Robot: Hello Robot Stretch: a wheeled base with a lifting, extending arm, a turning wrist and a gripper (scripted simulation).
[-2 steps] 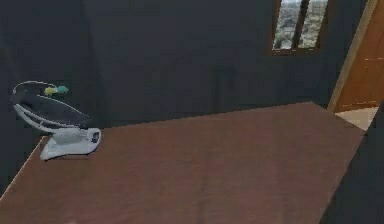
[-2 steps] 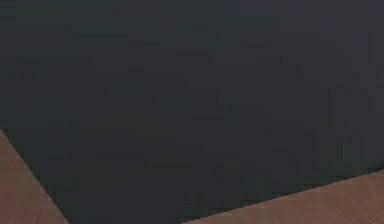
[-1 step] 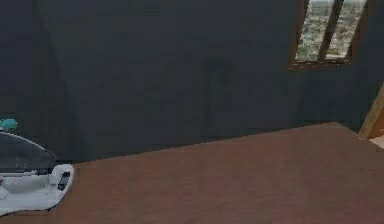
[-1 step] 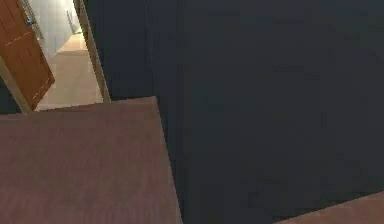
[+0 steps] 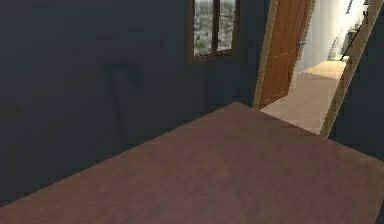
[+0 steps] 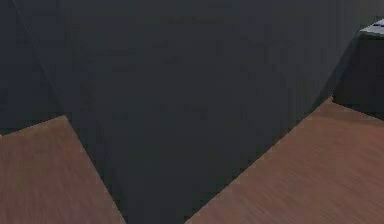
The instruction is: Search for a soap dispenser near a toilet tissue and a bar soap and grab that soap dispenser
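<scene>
Ahead, a dark wall meets brown wood floor; a window sits upper middle, an open wooden door upper right. The state of my gripper and the place of the soap dispenser I cannot tell.

Dark walls, wood floor, a window and an open doorway lie ahead.

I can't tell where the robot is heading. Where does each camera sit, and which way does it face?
Forward view: on the robot, looking ahead and somewhat down at a dark wall, a window, an open wooden door and wood floor.
Arm side view: on the robot's body, looking out to the arm's side at a jutting wall corner and a dark block at upper right.
Shared: dark wall, wood floor.
</scene>
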